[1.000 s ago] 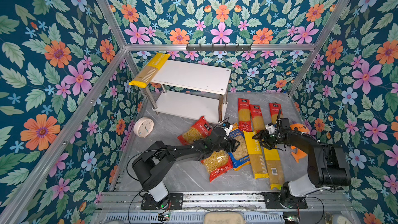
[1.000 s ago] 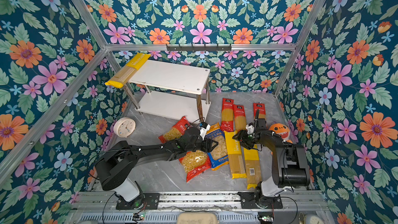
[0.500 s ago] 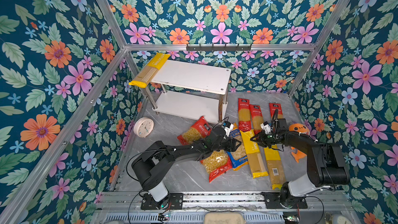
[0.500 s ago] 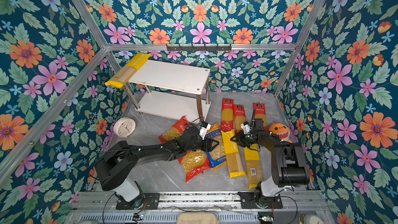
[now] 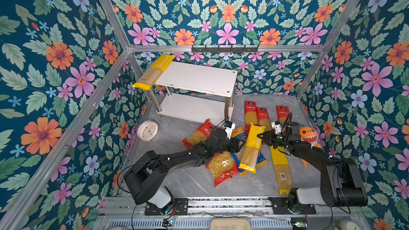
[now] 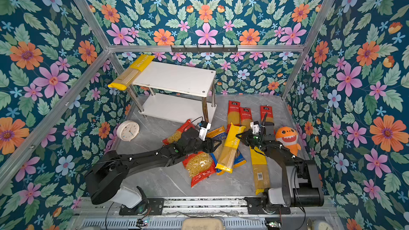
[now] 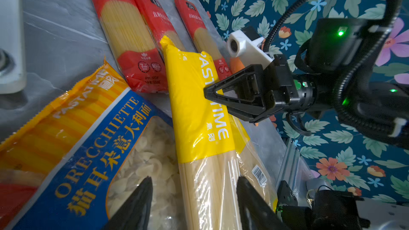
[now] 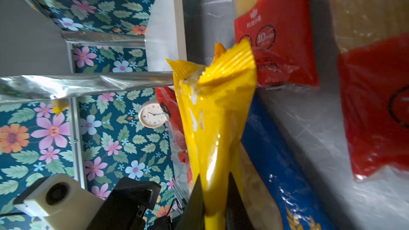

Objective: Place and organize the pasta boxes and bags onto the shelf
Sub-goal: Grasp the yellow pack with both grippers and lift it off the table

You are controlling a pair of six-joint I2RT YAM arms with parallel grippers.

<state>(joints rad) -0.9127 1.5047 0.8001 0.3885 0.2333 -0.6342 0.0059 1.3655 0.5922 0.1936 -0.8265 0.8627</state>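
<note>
My right gripper (image 5: 263,139) is shut on the yellow top end of a long yellow spaghetti pack (image 5: 251,149) and holds that end raised. The pack's lower end rests on the blue-orange orecchiette bag (image 7: 93,142). In the right wrist view the two fingers pinch the yellow film at my right gripper (image 8: 213,178). My left gripper (image 7: 194,180) is open, one finger on each side of the pack's clear part. The white two-tier shelf (image 5: 199,78) carries one yellow pack (image 5: 153,73) on its left edge. Three red spaghetti packs (image 5: 251,113) lie behind.
Another yellow pack (image 5: 282,169) lies on the floor under the right arm. Two red short-pasta bags (image 5: 222,169) (image 5: 199,132) lie by the left arm. A round clock (image 5: 147,130) stands at the left, an orange shark plush (image 5: 308,133) at the right, a black hook rail (image 5: 224,48) behind.
My right gripper has closed on the yellow pack's top end, raised it and swung it left over the orecchiette bag. The left arm has raised its gripper a little.
</note>
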